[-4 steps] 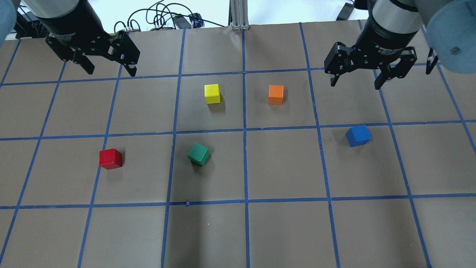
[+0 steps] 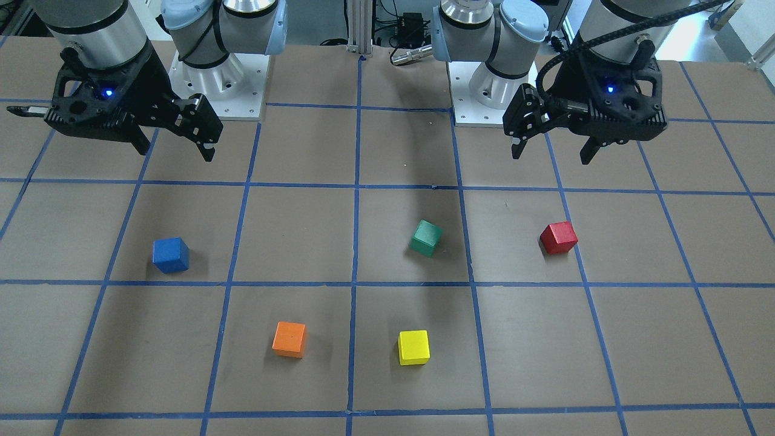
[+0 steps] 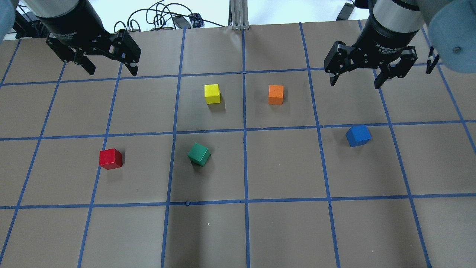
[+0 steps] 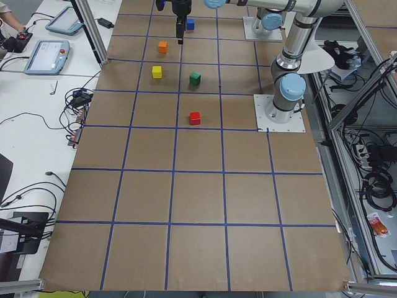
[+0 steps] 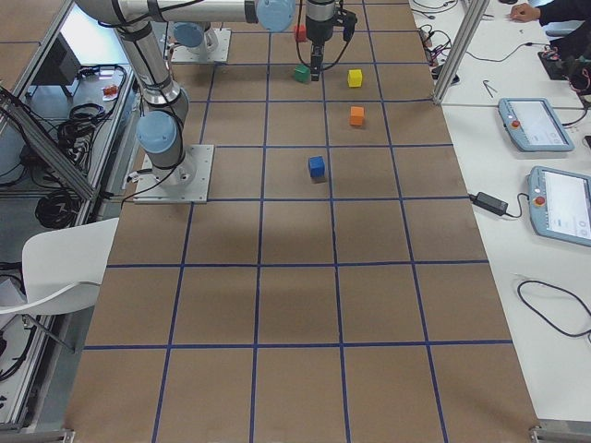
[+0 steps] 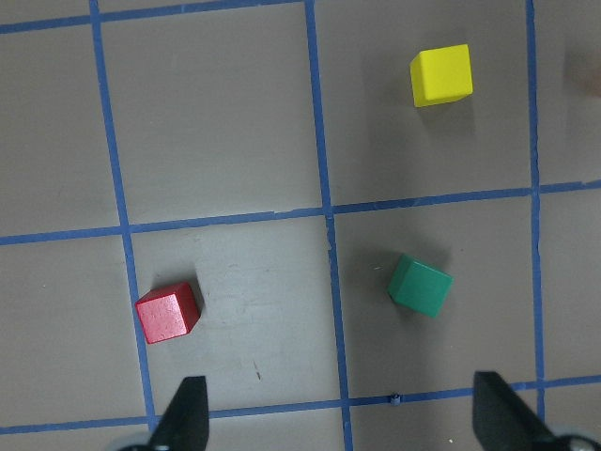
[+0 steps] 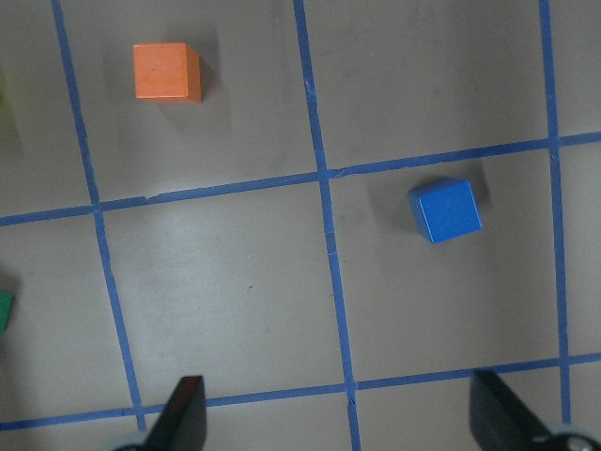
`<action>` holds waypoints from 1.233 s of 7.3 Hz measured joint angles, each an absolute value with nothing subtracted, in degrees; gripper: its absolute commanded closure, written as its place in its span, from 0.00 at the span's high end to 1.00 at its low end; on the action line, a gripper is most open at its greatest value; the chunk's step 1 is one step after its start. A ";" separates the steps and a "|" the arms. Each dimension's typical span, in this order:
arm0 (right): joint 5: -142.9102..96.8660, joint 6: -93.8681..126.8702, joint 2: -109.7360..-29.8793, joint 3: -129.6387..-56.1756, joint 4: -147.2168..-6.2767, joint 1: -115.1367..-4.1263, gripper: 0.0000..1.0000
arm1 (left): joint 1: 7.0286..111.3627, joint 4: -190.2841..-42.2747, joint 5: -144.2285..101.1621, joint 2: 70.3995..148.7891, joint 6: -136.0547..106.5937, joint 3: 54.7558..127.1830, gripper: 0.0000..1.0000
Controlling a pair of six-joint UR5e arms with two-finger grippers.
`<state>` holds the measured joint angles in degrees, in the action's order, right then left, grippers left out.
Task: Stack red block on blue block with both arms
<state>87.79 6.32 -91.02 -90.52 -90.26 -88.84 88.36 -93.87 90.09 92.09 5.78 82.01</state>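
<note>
Overhead exterior shows your left claw wide open, empty, the red block well below, nearer one finger; right claw likewise, blue block below, off-centre; drop straight and a finger may knock the skewed red block; the green block lies between both claws, on the crossing path.

Five cubes lie on the table: one red block, one blue block, one green cube, one yellow cube, one orange cube. Two grippers: left gripper, right gripper.
</note>
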 measured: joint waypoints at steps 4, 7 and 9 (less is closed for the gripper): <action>87.83 6.12 -91.79 -90.56 -88.85 -88.86 1.00 | 88.42 -93.84 90.27 92.25 5.60 82.39 1.00; 88.22 5.93 -92.37 -90.82 -86.49 -88.85 1.00 | 88.23 -93.32 90.79 92.99 6.32 83.26 1.00; 88.34 5.85 -93.14 -91.04 -84.05 -88.76 1.00 | 87.62 -93.39 91.77 92.98 7.72 84.46 1.00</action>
